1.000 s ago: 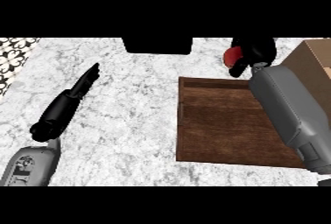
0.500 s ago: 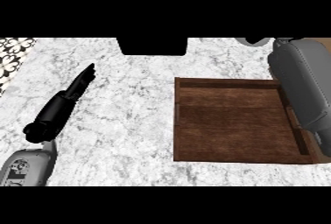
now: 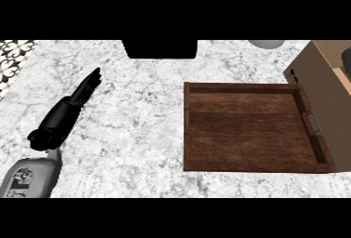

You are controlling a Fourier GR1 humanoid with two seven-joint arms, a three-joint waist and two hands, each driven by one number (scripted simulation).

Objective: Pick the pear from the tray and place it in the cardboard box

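Brown wood: your tray (image 3: 254, 128) lies on the marble bench (image 3: 137, 135), with the cardboard box (image 3: 322, 79) touching its right side. Your left robot hand (image 3: 79, 100) rests flat, fingers straight. You cannot see the pear or the right robot hand.

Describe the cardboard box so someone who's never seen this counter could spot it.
Start from the marble counter, then the dark wooden tray on its right half. The cardboard box stands just beyond the tray's right edge: tan, plain-sided, taller than the shallow tray.
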